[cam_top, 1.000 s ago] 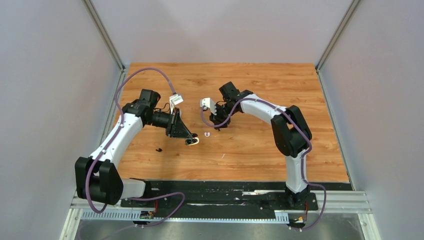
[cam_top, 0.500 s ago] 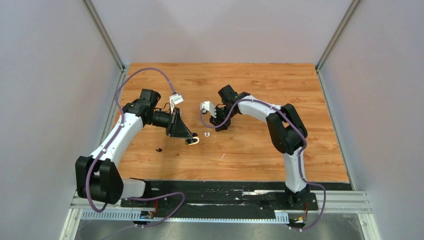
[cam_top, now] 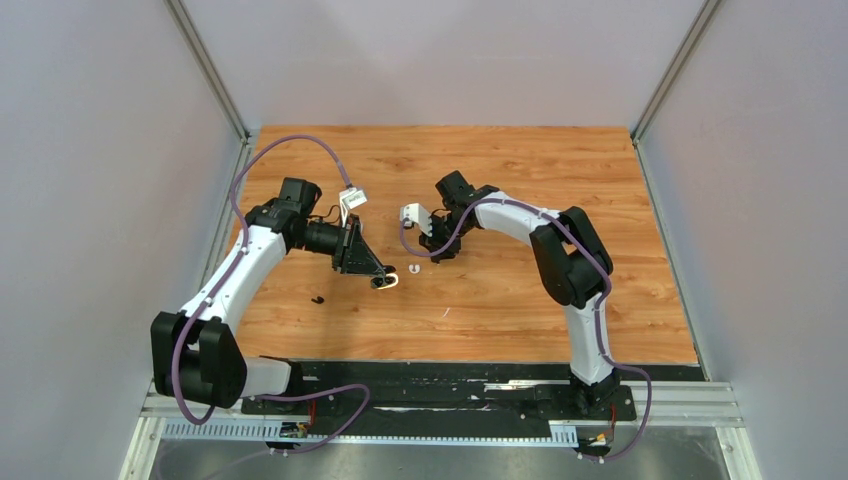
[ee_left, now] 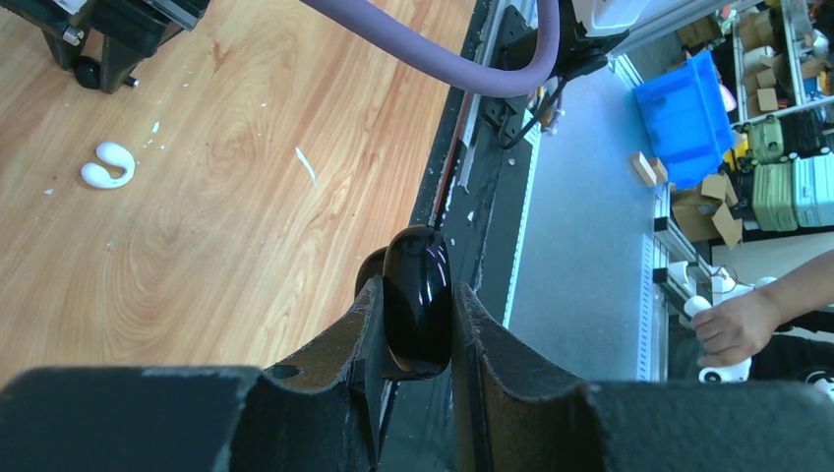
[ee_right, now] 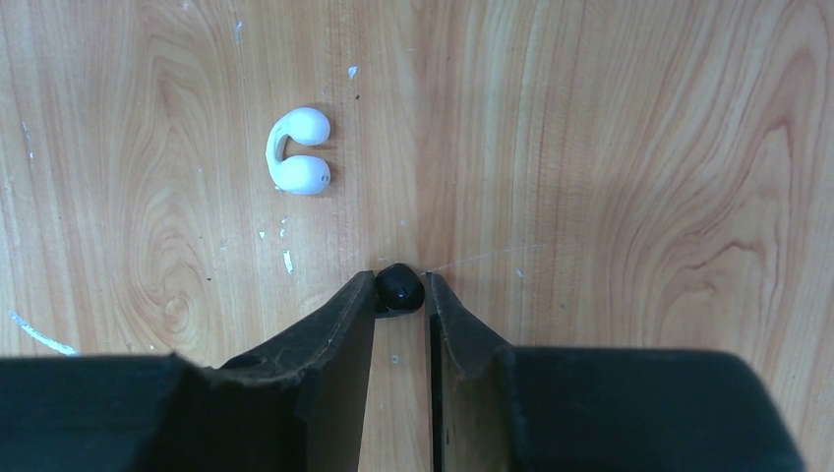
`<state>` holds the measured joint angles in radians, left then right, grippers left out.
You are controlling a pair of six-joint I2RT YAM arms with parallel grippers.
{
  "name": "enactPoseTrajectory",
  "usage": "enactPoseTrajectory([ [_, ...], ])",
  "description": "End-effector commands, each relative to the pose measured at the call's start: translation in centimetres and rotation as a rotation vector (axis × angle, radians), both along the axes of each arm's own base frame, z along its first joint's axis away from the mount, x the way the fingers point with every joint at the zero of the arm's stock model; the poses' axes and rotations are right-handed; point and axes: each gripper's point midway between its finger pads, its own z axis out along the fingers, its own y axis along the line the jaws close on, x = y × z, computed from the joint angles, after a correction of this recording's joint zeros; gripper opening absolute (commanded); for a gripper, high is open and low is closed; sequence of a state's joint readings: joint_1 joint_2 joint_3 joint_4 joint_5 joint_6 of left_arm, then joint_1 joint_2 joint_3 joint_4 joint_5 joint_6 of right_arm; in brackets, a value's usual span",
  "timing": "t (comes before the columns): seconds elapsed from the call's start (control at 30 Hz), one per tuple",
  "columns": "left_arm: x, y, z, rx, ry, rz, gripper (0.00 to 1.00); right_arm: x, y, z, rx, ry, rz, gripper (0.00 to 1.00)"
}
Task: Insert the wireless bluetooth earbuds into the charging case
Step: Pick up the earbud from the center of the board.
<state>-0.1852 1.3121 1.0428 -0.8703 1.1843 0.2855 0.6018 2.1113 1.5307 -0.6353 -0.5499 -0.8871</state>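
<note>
My left gripper (ee_left: 417, 344) is shut on a glossy black pebble-shaped charging case (ee_left: 417, 300), held on edge above the table; in the top view this gripper (cam_top: 383, 280) hangs left of centre. A white C-shaped earbud (ee_right: 298, 150) lies loose on the wood, also visible as the white earbud (cam_top: 414, 268) and the white earbud (ee_left: 106, 165). My right gripper (ee_right: 400, 291) is down at the table, its two fingertips pressed against either side of a tiny black earbud (ee_right: 399, 287) that rests on the wood. From above, the right gripper (cam_top: 438, 254) is just right of the white earbud.
A small black piece (cam_top: 318, 299) lies on the wooden table (cam_top: 500, 300) near the left arm. Pale flecks (ee_right: 286, 261) dot the wood. Grey walls stand on both sides, and a black rail (cam_top: 450, 375) runs along the near edge.
The right gripper's jaws have narrowed onto the black earbud and the right arm has shifted slightly left. The left arm and the case have not moved.
</note>
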Motion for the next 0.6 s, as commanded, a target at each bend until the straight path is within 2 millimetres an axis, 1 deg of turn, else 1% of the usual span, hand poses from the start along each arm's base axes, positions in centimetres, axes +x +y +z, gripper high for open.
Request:
enactPoseTrajectory([
  [0.0,0.71,-0.11,1.00,-0.019,-0.031,0.003,0.00,0.74,0.90,0.29,0.021,-0.032,0.013,0.24],
  [0.17,0.71,-0.11,0.93,-0.018,-0.027,0.005,0.00,0.94,0.88,0.29,0.016,-0.024,-0.011,0.30],
  [0.3,0.68,-0.11,0.88,-0.019,-0.022,0.004,0.00,1.09,0.90,0.44,0.014,-0.023,-0.024,0.27],
  [0.47,0.78,-0.16,0.82,-0.020,-0.015,0.005,0.00,1.34,0.83,0.22,0.000,-0.011,-0.050,0.26],
  [0.53,0.78,-0.17,0.80,-0.021,-0.012,0.004,0.00,1.43,0.72,-0.06,-0.012,-0.003,-0.065,0.24],
  [0.57,0.80,-0.17,0.77,-0.021,-0.013,0.004,0.00,1.38,0.67,-0.14,-0.015,-0.001,-0.064,0.21],
])
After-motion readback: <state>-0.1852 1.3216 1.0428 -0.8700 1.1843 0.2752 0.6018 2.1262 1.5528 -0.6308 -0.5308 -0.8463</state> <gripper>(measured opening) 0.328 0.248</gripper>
